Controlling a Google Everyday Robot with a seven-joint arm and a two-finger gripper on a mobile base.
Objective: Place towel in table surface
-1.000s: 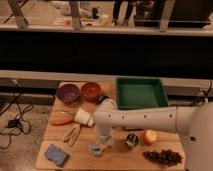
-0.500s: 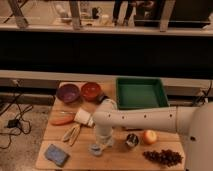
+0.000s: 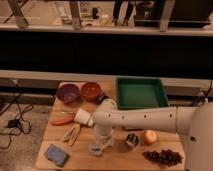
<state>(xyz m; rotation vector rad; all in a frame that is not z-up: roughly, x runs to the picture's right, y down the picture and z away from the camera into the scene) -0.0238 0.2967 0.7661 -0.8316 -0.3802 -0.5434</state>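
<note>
My gripper [image 3: 101, 143] hangs low near the table's [image 3: 120, 159] front edge, right over the towel [image 3: 96, 148] bunched there. I cannot tell how the jaws stand. I should let go gently, then lift straight up.

The hand [image 3: 102, 145] sits low over the towel [image 3: 96, 149] on the table surface [image 3: 120, 159] (near the front edge).
</note>
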